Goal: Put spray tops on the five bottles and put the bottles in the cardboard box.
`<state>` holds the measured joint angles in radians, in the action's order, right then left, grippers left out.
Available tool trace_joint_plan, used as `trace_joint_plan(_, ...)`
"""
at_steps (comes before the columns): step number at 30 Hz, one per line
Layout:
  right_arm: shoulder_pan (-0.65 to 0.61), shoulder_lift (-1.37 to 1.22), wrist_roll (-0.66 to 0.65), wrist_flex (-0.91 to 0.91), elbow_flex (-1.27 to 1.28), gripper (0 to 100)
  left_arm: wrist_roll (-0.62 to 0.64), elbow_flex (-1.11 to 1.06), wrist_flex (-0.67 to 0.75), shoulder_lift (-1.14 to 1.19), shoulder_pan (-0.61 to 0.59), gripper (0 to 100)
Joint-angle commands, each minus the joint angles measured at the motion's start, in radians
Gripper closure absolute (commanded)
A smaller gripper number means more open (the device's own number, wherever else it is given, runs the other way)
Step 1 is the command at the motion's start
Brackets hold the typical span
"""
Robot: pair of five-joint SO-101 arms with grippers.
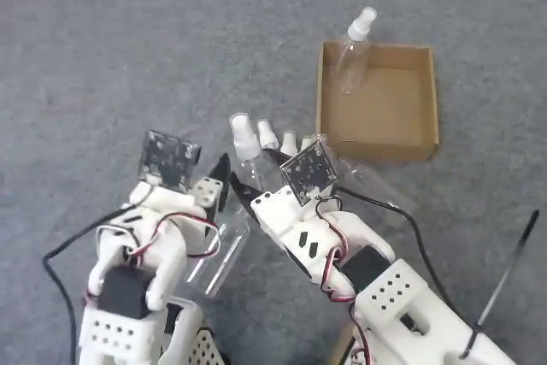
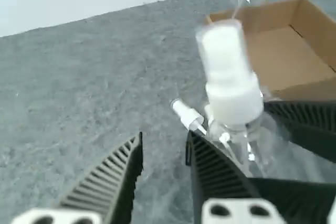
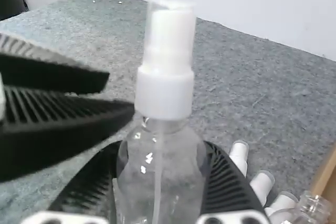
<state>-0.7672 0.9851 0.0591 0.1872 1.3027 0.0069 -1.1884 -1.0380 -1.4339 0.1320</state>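
Note:
My right gripper (image 3: 160, 169) is shut on a clear bottle (image 3: 157, 177) that stands upright with a white spray top (image 3: 165, 61) on its neck; the same bottle (image 1: 249, 164) appears in the high view, left of the cardboard box (image 1: 423, 138). Just beside it, my left gripper (image 2: 165, 148) is open with nothing between its fingers, and the held bottle (image 2: 233, 129) is outside them. Another capped bottle (image 1: 353, 53) leans in the box's far corner. Loose spray tops (image 1: 289, 143) lie in a row by the box.
Two uncapped clear bottles (image 1: 220, 250) lie on the grey mat between the arms. Another (image 1: 369, 179) lies in front of the box. One loose spray top (image 2: 186, 114) lies just beyond the left fingers. Open mat stretches to the far left.

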Motion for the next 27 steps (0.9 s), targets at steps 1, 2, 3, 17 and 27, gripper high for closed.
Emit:
trace_joint_plan(1,0.01,0.028,0.005,-0.021,-0.011,99.3,-0.003,-0.045,0.037,-0.072,0.012,88)
trace_joint_plan(2,0.01,0.028,0.005,-0.021,-0.011,99.3,-0.003,-0.058,0.038,-0.084,0.012,88)
trace_joint_plan(3,0.01,0.028,0.005,-0.021,-0.011,99.3,-0.003,-0.067,0.038,-0.098,0.012,88)
trace_joint_plan(17,0.012,0.027,0.005,0.007,-0.011,99.3,-0.003,-0.117,0.026,-0.229,0.012,88)
trace_joint_plan(27,0.012,0.027,0.009,0.007,-0.009,99.3,-0.003,-0.117,0.028,-0.232,0.012,88)
